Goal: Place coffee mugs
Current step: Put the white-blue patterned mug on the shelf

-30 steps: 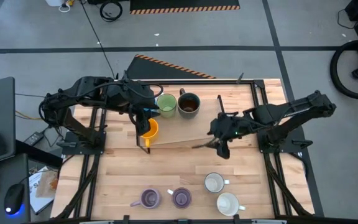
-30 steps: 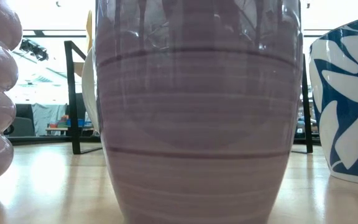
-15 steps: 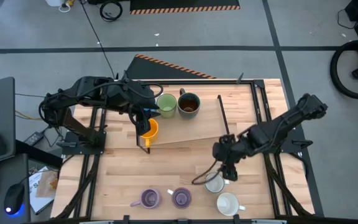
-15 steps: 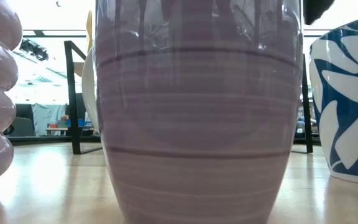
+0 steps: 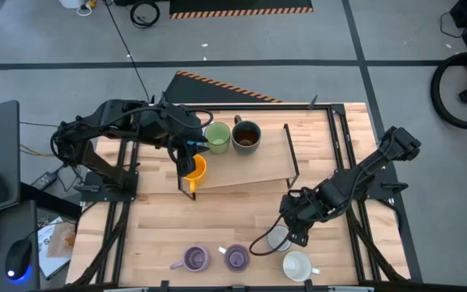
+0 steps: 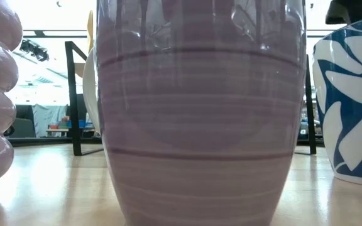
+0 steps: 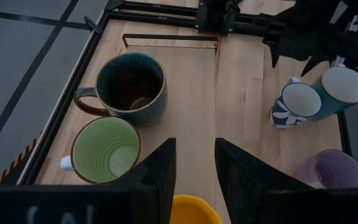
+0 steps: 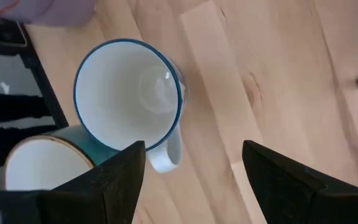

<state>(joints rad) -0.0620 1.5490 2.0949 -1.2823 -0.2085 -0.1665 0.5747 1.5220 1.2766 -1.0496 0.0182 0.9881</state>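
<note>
Over the near right part of the table, the right gripper hangs above a blue-patterned white mug, fingers spread wide with nothing between them. From overhead the arm hides only part of that mug; the right wrist view shows it plainly, white inside with a blue rim and a white handle, standing against a second white-lined mug with a teal outside, which from overhead is the white mug at the near edge.

Across the table the left gripper sits above the orange mug. Its wrist view shows only a sliver of that mug below the narrow gap between the fingers, so I cannot tell whether they grip it. That same view shows the green mug just beside the dark brown mug, handle outward.

Two purple mugs stand side by side at the near edge. The low view is nearly filled by one purple mug, with the blue-patterned one to its right.
</note>
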